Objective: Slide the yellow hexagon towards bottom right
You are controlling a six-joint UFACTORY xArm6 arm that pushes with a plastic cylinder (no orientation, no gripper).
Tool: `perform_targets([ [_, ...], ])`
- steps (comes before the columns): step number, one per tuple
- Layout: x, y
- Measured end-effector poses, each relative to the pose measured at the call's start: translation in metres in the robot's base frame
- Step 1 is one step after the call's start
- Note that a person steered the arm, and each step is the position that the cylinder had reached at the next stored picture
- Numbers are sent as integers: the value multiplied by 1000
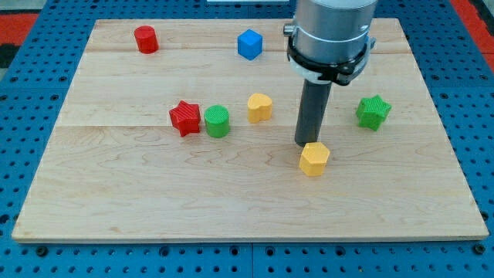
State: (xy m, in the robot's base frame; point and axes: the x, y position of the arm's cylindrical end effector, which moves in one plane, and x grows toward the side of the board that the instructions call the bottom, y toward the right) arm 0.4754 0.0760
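The yellow hexagon [314, 159] lies on the wooden board [139, 193], a little right of centre. My tip [306, 144] stands just above and left of it, touching or nearly touching its upper-left edge. The rod rises to the arm's grey body at the view's top. A second yellow block [260, 107], heart-like in shape, lies up and to the left of my tip.
A green cylinder [218, 121] and a red star [185, 117] sit left of centre. A green star [373, 111] is at the right. A red cylinder [145, 38] and a blue cube [249, 44] lie near the top edge.
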Motion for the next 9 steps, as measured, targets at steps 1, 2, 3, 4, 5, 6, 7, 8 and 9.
perform_targets([
  [1, 12, -1],
  [2, 30, -1],
  [3, 39, -3],
  [4, 51, -11],
  [5, 61, -18],
  [6, 65, -17],
  [7, 65, -12],
  [8, 67, -12],
  [9, 78, -8],
])
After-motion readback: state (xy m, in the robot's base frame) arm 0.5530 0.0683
